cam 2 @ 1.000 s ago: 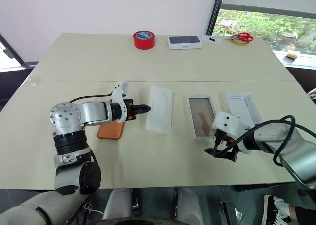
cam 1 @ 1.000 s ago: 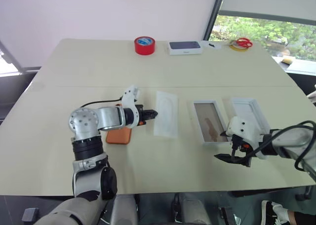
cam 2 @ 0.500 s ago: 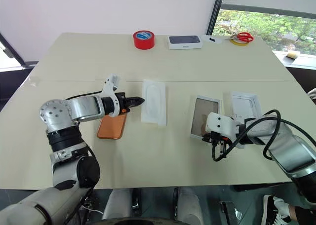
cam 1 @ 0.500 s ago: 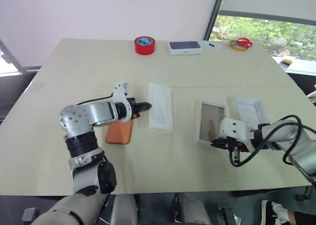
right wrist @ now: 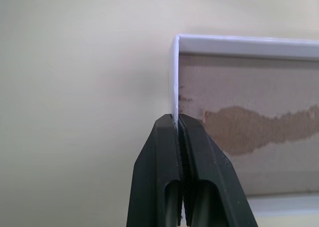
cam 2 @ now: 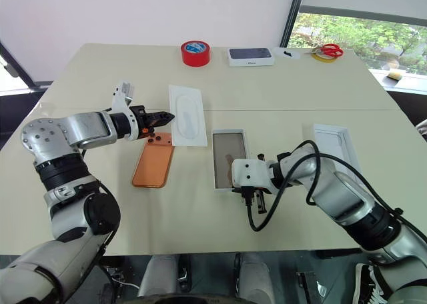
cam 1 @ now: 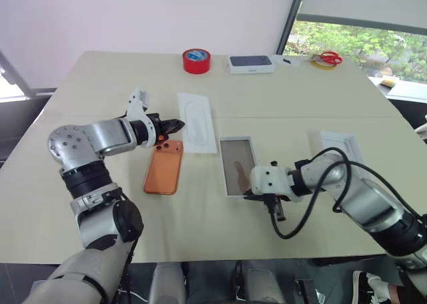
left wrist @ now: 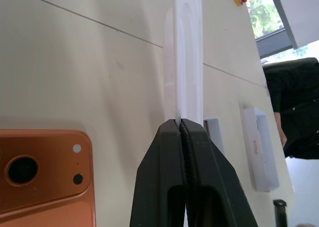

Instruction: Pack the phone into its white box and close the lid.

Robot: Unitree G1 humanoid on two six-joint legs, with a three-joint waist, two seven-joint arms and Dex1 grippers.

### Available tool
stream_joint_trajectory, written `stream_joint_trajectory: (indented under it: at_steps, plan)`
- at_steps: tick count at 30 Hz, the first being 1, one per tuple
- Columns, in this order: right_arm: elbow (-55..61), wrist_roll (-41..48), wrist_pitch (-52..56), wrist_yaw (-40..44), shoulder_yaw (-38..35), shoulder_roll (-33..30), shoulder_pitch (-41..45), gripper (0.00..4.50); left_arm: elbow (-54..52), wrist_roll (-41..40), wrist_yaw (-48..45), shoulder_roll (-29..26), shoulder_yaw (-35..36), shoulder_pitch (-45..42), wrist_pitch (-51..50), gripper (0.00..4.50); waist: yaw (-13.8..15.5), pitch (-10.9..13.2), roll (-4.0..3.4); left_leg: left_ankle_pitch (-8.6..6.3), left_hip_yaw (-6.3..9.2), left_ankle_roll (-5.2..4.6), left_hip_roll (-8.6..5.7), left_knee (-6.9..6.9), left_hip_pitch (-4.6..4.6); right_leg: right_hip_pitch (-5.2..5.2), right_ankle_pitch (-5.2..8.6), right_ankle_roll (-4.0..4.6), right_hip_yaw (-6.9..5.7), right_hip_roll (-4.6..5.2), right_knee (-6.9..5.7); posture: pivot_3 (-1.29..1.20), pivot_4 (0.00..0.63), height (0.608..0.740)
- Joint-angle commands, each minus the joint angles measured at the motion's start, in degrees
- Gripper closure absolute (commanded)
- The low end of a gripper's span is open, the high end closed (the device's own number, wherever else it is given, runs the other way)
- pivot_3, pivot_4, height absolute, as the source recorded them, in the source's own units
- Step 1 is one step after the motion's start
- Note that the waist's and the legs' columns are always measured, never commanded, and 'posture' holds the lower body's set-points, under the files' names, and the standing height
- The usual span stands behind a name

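While your right end effector is clenched on the near rim of the white box, your left end effector pinches the white insert by its edge. Both look light, thin card, so grip gently. Just beside the left end effector lies the phone, slick and rigid; take its long edges. Nothing sits in the box, and the lid rests well beyond your right end effector.

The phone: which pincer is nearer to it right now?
Left. The left pincer, shut on the white insert, sits just beyond the phone at its camera end. The right pincer grips the white box rim, across the box from the phone.
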State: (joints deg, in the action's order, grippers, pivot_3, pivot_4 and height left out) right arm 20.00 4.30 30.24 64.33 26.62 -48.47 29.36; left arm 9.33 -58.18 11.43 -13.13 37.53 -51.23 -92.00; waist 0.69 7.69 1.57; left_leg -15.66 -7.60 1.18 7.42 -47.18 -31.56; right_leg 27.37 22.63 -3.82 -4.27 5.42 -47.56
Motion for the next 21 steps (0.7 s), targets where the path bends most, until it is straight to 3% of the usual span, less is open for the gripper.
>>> stream_joint_trajectory:
  at_steps: [1,6,14,21]
  plan:
    - [-0.12,-0.28,1.33,-1.41,-2.27,1.46,1.27,3.53,-1.54,-3.11,0.50,1.04,0.78,-0.86,-0.50,4.50,0.15,0.00,-0.01,0.01,0.00,0.01,0.00,0.00,0.00,0.01,-0.01,-0.01,0.00,0.01,-0.01,0.00,0.150,0.637]
    - [4.87,4.27,5.47,-3.50,-11.32,0.83,-1.27,1.05,-4.03,-8.89,4.15,4.78,-2.41,2.29,-0.50,4.50,0.11,0.01,-0.01,0.01,0.00,0.02,-0.01,0.00,-0.01,-0.02,-0.01,-0.02,-0.04,0.04,-0.02,0.00,0.150,0.637]
    - [10.90,9.03,9.90,-7.55,-27.15,-3.23,-12.59,1.05,-8.44,-19.68,15.61,13.73,-4.79,8.20,-0.50,4.50,0.07,0.02,0.02,-0.08,0.05,-0.15,-0.15,-0.05,-0.01,-0.08,0.08,0.14,-0.07,0.19,0.00,0.00,0.150,0.637]
    - [11.29,9.92,10.03,-10.13,-30.95,-3.84,-16.03,1.05,-8.52,-28.28,23.69,14.34,-9.80,11.90,2.01,4.50,0.12,0.02,0.00,-0.13,0.10,-0.23,-0.14,-0.01,-0.01,-0.06,0.09,0.15,-0.07,0.16,-0.01,0.00,0.150,0.637]
